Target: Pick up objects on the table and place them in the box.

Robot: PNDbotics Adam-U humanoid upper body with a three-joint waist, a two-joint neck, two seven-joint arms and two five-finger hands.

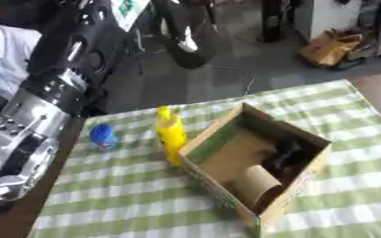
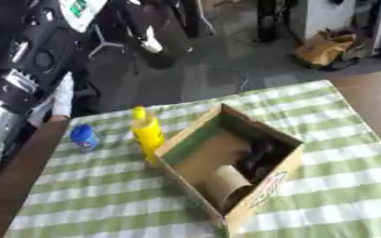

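Along the left border a large silver and black arm (image 1: 31, 125) is seen, raised above the desk's left edge; its hand cannot be made out in either view, so the state of the fingers cannot be told. No right hand is seen at all.

The desk (image 1: 128, 195) is covered by a green and white checked cloth, and a strip of bare brown top is exposed at its left edge. A small blue object (image 1: 102, 136) is found near that edge, well apart from the rest, with open cloth in front of it. To its right a yellow bottle (image 1: 170, 134) stands upright, just beside the left wall of the box (image 2: 195, 132). The open cardboard box is set askew at the middle; a dark item (image 2: 257, 158) and a brown cylindrical shape (image 2: 230, 180) are seen inside. Open cloth is left to its right, up to a strip of bare brown top at the desk's right.
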